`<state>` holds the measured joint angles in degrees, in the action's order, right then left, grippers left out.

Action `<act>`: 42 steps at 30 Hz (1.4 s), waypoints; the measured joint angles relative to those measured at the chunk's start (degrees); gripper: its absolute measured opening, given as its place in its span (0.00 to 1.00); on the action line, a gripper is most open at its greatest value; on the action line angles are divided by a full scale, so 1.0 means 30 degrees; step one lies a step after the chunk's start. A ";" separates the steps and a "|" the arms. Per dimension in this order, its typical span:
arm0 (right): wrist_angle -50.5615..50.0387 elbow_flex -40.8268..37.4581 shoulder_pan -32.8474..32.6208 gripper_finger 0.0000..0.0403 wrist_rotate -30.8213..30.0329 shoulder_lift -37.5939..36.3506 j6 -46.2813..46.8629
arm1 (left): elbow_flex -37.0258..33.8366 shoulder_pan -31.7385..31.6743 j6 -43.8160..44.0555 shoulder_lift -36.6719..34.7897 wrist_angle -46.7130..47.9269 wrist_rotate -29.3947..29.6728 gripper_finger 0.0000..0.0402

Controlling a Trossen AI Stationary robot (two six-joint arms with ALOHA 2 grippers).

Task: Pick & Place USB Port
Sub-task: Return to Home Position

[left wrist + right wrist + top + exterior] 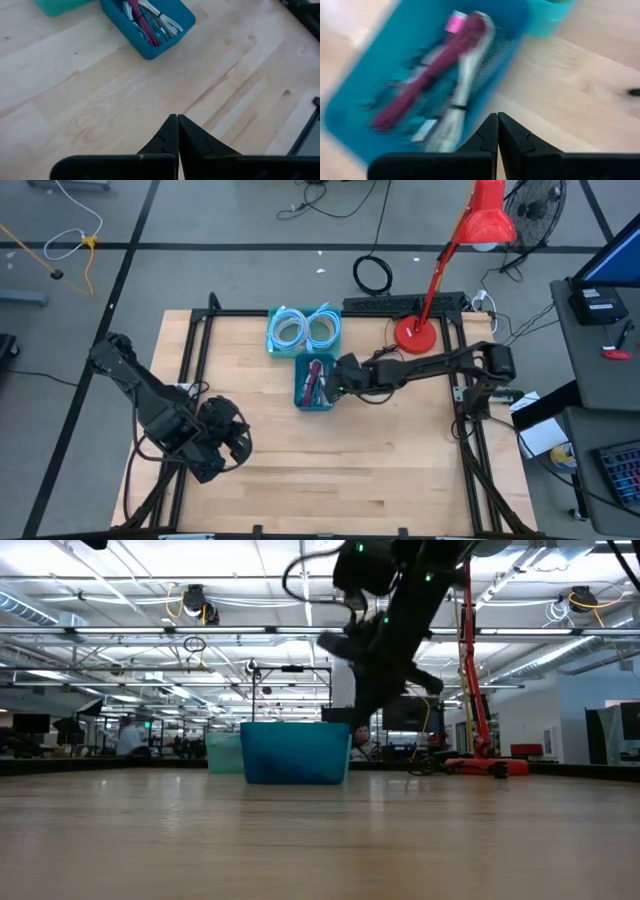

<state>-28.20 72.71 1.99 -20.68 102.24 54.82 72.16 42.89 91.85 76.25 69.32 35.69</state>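
Observation:
A blue bin (314, 383) stands on the wooden table, a little behind its middle. It holds a tangle of red and white cables (445, 65); I cannot pick out a USB port among them. My right gripper (338, 385) hangs shut and slanting down over the bin's right rim, with nothing between its fingers (497, 122). In the low view it (362, 718) is at the bin's top right corner. My left gripper (240, 442) is shut too, over bare wood near the table's left front, with the bin (150, 22) well beyond its fingertips (177, 122).
A light teal bin (303, 330) with coiled blue and white cables stands right behind the blue one. A red desk lamp's base (415, 335) sits at the back right. Black frame rails (195, 350) run along the table's sides. Bare wood (340, 470) fills the near half.

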 joint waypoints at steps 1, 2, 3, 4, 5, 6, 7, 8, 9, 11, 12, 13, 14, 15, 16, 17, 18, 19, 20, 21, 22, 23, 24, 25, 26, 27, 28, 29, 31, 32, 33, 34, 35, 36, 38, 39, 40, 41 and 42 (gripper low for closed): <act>0.0364 0.0000 -0.0154 0.00 -0.0011 -0.0241 -0.0038 | 0.0000 0.0008 -0.0022 -0.0066 0.0095 -0.0019 0.00; 0.0671 -0.0005 -0.0340 0.00 0.0004 -0.0516 -0.0248 | 0.0000 0.0016 -0.0129 -0.0143 0.0142 -0.0020 0.00; 0.1032 -0.0029 -0.0513 0.00 0.0011 -0.0808 -0.0621 | 0.0000 0.0015 -0.0287 -0.0286 0.0157 0.0010 0.00; 0.1748 -0.0029 -0.0691 0.00 0.0048 -0.1143 -0.1074 | 0.0000 0.0015 -0.0448 -0.0474 0.0206 0.0148 0.00; 0.2527 -0.0022 -0.0850 0.00 0.0207 -0.1510 -0.1594 | 0.0000 0.0015 -0.0575 -0.0718 0.0280 0.0388 0.00; 0.3185 -0.0015 -0.1012 0.00 0.0491 -0.1968 -0.2207 | 0.0000 0.0062 -0.0725 -0.0995 0.0432 0.0710 0.00; 0.3649 -0.0015 -0.1171 0.00 0.0952 -0.2451 -0.2821 | 0.0000 0.0175 -0.0903 -0.1309 0.0654 0.1246 0.00; 0.4068 -0.0015 -0.1322 0.00 0.1470 -0.2938 -0.3421 | 0.0000 0.0324 -0.1098 -0.1677 0.0888 0.1844 0.00; 0.4525 -0.0015 -0.1455 0.00 0.2014 -0.3390 -0.3977 | 0.0000 0.0535 -0.1279 -0.2096 0.1236 0.2435 0.00; 0.5041 -0.0007 -0.1722 0.00 0.3033 -0.4410 -0.4975 | -0.0042 0.1037 -0.1529 -0.3019 0.2062 0.3570 0.00; 0.4961 -0.0015 -0.1908 0.00 0.3373 -0.4987 -0.5439 | -0.0214 0.1344 -0.1587 -0.3612 0.2303 0.4214 0.00; 0.5053 -0.0022 -0.2029 0.00 0.3613 -0.5567 -0.5835 | -0.0476 0.1664 -0.1587 -0.4223 0.2397 0.4912 0.00; 0.5273 -0.0016 -0.2177 0.00 0.3932 -0.6124 -0.6210 | -0.0826 0.2026 -0.1536 -0.4916 0.2373 0.5667 0.00; 0.5339 -0.0007 -0.2343 0.00 0.4100 -0.6680 -0.6493 | -0.1214 0.2407 -0.1392 -0.5629 0.2304 0.6334 0.00; 0.5331 -0.0007 -0.2507 0.00 0.4349 -0.7249 -0.6765 | -0.1700 0.2814 -0.1176 -0.6401 0.2185 0.7047 0.00; 0.5362 -0.0007 -0.2681 0.00 0.4478 -0.7759 -0.7007 | -0.2231 0.3201 -0.0894 -0.7146 0.1968 0.7782 0.00; 0.5412 -0.0007 -0.2853 0.00 0.4477 -0.8238 -0.7194 | -0.2846 0.3590 -0.0631 -0.7901 0.1732 0.8524 0.00; 0.5395 -0.0007 -0.3027 0.00 0.4493 -0.8728 -0.7442 | -0.3521 0.3973 -0.0470 -0.8657 0.1368 0.9263 0.00; 0.5368 -0.0007 -0.3227 0.00 0.4513 -0.9185 -0.7789 | -0.4257 0.4321 -0.0421 -0.9386 0.0853 0.9962 0.00; 0.5298 -0.0007 -0.3438 0.00 0.4568 -0.9634 -0.8169 | -0.4994 0.4648 -0.0442 -1.0057 0.0195 1.0626 0.00; 0.5264 -0.0038 -0.3666 0.00 0.4852 -1.0036 -0.8625 | -0.5747 0.4916 -0.0503 -1.0702 -0.0426 1.1168 0.00; 0.5348 -0.0170 -0.3865 0.00 0.5294 -1.0422 -0.9012 | -0.6512 0.5125 -0.0509 -1.1279 -0.0944 1.1490 0.00; 0.5363 -0.0392 -0.4052 0.00 0.5791 -1.0832 -0.9210 | -0.7218 0.5249 -0.0482 -1.1775 -0.1400 1.1625 0.00; 0.5332 -0.0718 -0.4252 0.00 0.6224 -1.1233 -0.9239 | -0.7871 0.5301 -0.0474 -1.2241 -0.1936 1.1647 0.00; 0.5379 -0.1111 -0.4450 0.00 0.6620 -1.1597 -0.9174 | -0.8404 0.5342 -0.0495 -1.2641 -0.2393 1.1653 0.00; 0.5532 -0.1614 -0.4659 0.00 0.6981 -1.1975 -0.9046 | -0.8948 0.5355 -0.0516 -1.2968 -0.2988 1.1653 0.00; 0.5630 -0.2240 -0.4910 0.00 0.7200 -1.2427 -0.8942 | -0.9369 0.5355 -0.0509 -1.3224 -0.3489 1.1646 0.00; 0.5760 -0.2944 -0.5161 0.00 0.7397 -1.2894 -0.8815 | -0.9703 0.5355 -0.0526 -1.3417 -0.3922 1.1638 0.00; 0.6584 -0.4727 -0.5725 0.00 0.7423 -1.3917 -0.8598 | -1.0078 0.5355 -0.0601 -1.3602 -0.4659 1.1649 0.00; 0.7288 -0.5821 -0.6003 0.00 0.7427 -1.4478 -0.8526 | -1.0144 0.5347 -0.0587 -1.3600 -0.4761 1.1646 0.00; 0.8145 -0.7026 -0.6260 0.00 0.7426 -1.5054 -0.8510 | -1.0149 0.5325 -0.0574 -1.3568 -0.4765 1.1654 0.00; 0.9209 -0.8282 -0.6481 0.00 0.7427 -1.5668 -0.8470 | -1.0149 0.5319 -0.0574 -1.3536 -0.4831 1.1660 0.00; 1.0529 -0.9654 -0.6663 0.00 0.7467 -1.6311 -0.8304 | -1.0149 0.5319 -0.0574 -1.3536 -0.4881 1.1653 0.00; 1.1928 -1.1015 -0.6782 0.00 0.7465 -1.6976 -0.8160 | -1.0149 0.5319 -0.0574 -1.3530 -0.4977 1.1653 0.00; 1.4834 -1.3639 -0.6845 0.00 0.7405 -1.8399 -0.8032 | -1.0149 0.5319 -0.0656 -1.3535 -0.5222 1.1643 0.00; 1.6188 -1.4881 -0.6818 0.00 0.7321 -1.9114 -0.8090 | -1.0149 0.5321 -0.0708 -1.3544 -0.5300 1.1634 0.00; 1.7493 -1.6088 -0.6798 0.00 0.7097 -1.9813 -0.8328 | -1.0149 0.5321 -0.0706 -1.3555 -0.5320 1.1631 0.00; 1.8640 -1.7115 -0.6795 0.00 0.6917 -2.0425 -0.8747 | -1.0149 0.5326 -0.0680 -1.3558 -0.5333 1.1594 0.00; 1.9601 -1.8138 -0.6795 0.00 0.6857 -2.1063 -0.9224 | -1.0149 0.5319 -0.0635 -1.3558 -0.5333 1.1477 0.00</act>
<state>30.60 18.29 -18.39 -0.10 39.05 27.15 41.71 58.85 89.95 35.57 53.32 70.13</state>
